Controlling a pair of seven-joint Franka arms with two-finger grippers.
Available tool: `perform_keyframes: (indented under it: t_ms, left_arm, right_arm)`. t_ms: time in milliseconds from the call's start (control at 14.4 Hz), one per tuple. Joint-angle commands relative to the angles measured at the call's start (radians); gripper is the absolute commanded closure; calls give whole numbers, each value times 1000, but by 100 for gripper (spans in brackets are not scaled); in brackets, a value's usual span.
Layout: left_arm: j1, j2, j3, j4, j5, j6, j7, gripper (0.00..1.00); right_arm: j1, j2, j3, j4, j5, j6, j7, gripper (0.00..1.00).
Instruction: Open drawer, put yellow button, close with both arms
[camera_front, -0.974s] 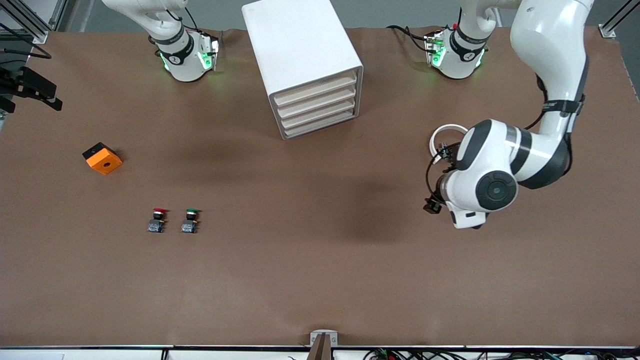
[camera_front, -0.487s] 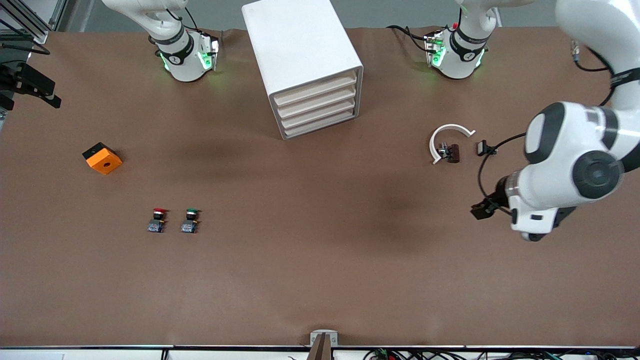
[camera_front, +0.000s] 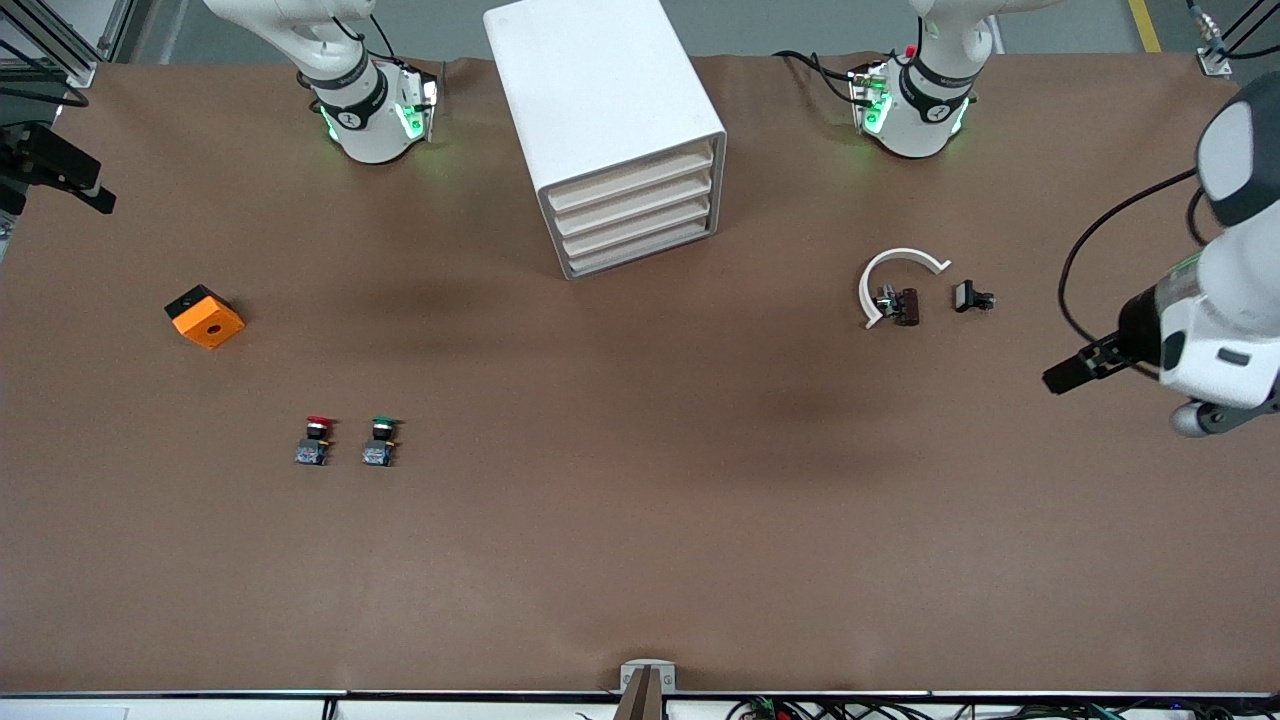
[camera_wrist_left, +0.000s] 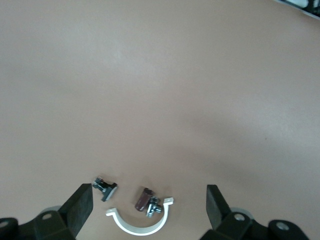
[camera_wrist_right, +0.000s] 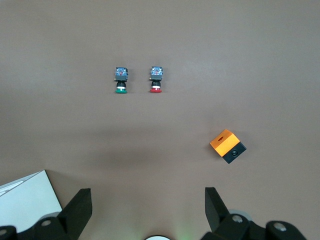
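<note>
the drawer (camera_front: 632, 178), uppermost of four in the white cabinet (camera_front: 590, 90) at 12 o'clock on the table (camera_front: 640, 560), is fully closed. the left gripper (camera_wrist_left: 149, 196), fingers apart and empty, hangs over the table's left-arm end, at 4 o'clock from a white clip (camera_front: 893, 270). the right gripper (camera_wrist_right: 148, 197), fingers apart and empty, hangs at the right-arm end, at 10 o'clock from an orange block (camera_front: 205, 318).
</note>
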Motion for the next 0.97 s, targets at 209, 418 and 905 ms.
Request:
perform_keyframes:
  t_ms: [209, 418, 905]
  left_arm:
    - [18, -168, 28, -40, -31, -83, 357, 0]
    - [-59, -291, 91, -126, -31, -113, 414, 0]
    - [-56, -359, 115, -186, -98, -117, 408, 0]
  right_arm:
    - [5, -26, -4, -18, 16, 15, 43, 0]
    - [5, -27, -4, -19, 8, 15, 40, 0]
    - [-6, -39, -4, -22, 8, 1, -18, 0]
